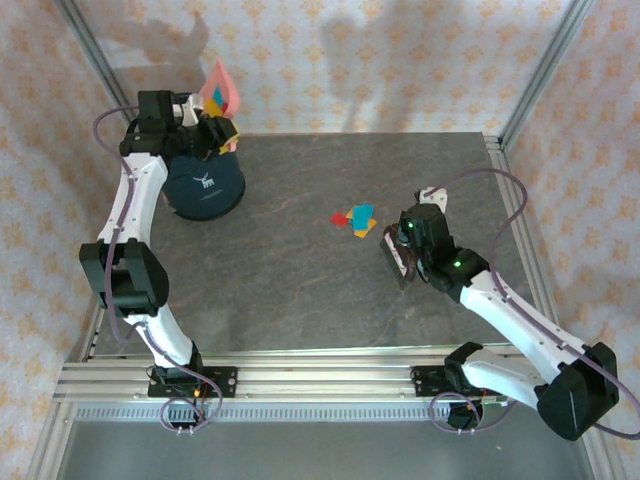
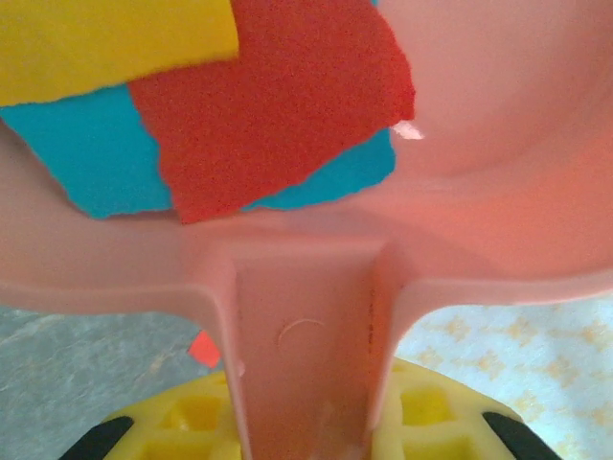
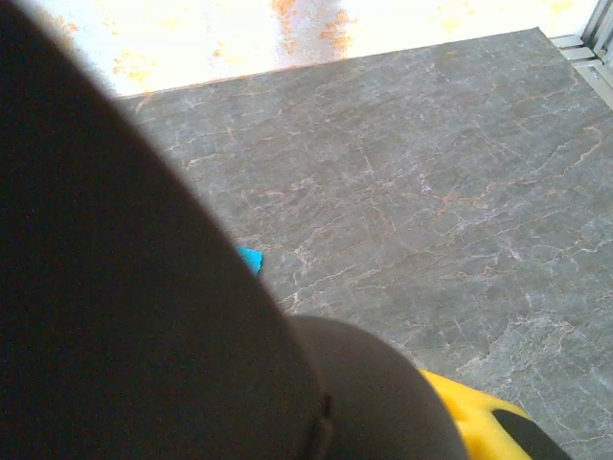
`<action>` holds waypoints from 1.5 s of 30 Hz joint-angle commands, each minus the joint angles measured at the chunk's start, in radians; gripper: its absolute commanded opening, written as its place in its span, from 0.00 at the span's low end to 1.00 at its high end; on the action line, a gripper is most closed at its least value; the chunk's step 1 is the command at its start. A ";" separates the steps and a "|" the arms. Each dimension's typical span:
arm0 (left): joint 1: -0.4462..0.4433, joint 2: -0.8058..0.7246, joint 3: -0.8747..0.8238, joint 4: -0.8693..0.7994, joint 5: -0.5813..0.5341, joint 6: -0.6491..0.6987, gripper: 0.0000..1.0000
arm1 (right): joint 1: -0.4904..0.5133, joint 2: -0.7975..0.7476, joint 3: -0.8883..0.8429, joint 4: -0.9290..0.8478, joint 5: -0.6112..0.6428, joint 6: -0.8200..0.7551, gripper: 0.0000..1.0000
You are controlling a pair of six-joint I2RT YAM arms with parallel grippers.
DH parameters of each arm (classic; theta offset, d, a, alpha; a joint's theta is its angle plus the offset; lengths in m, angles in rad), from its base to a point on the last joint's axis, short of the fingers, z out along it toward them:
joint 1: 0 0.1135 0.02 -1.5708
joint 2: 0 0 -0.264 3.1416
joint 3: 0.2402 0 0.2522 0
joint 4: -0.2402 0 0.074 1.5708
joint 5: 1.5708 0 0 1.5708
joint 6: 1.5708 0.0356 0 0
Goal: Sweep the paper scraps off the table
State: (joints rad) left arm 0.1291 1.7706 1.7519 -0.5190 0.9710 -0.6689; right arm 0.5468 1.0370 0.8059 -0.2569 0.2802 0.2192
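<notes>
The left pincer (image 2: 306, 426) is clenching the dustpan (image 2: 306, 316) by its handle, tilting it above the bin (image 1: 205, 185), seemingly to dump its scraps (image 2: 278, 105) (the right pincer (image 1: 408, 245) is gripping a brush (image 3: 115, 287), more scraps (image 1: 356, 218) lying just to its left).

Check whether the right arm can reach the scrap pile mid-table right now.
Probably yes. The right claw, shut on a dark tool, sits just right of the paper scraps, with bare table between them and nothing in the way.
</notes>
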 commanded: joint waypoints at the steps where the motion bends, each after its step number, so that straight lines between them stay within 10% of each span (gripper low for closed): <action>1: 0.012 -0.041 -0.034 0.187 0.062 -0.139 0.00 | -0.003 0.000 0.031 -0.007 0.007 0.021 0.00; 23: 0.061 0.034 -0.320 1.360 0.119 -1.141 0.00 | -0.004 0.014 0.035 -0.014 0.003 0.026 0.00; 45: 0.060 -0.028 -0.419 1.410 0.077 -1.203 0.00 | -0.003 0.018 0.031 -0.005 0.000 0.038 0.00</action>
State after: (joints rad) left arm 0.1852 1.8015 1.3415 0.8490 1.0397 -1.9034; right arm 0.5468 1.0634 0.8059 -0.2771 0.2687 0.2363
